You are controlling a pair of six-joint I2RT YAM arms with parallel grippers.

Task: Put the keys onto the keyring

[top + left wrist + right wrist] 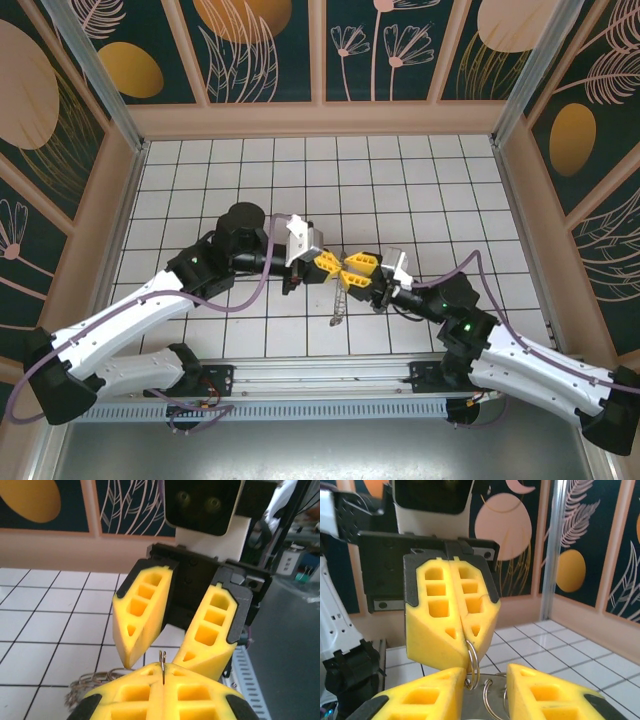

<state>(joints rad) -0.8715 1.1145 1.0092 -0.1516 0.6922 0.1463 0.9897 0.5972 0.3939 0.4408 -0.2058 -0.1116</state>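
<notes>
— Where's the ring?

— The large, thin, silver-grey metal keyring (pixel 474 664) is up off the white tiled worktop (pixel 200 180). Its wire is caught right at the tips of the left fingers (pixel 445 610), the chunky yellow ribbed ones. They're pressed together on it, and the rest of the loop hangs below them.

— And the other pair?

— The right fingers (pixel 420 700) are the same yellow. They face the left ones almost tip to tip, and they stand spread. From the right wrist you can see the ring's loop hanging down into the gap between them. I can't tell whether it touches either one, but nothing is pinched there.

— What about from above?

— The keyring (pixel 338 303) dangles straight down under the two sets of fingertips, well above the tiles. It's too small there to make out any detail.

— Anything else hanging off it?

— From the left wrist there's a tangle of small metal bits (pixel 87 685), low and to the left of the left fingers. It's blurred, so I can't say what the pieces are.
</notes>
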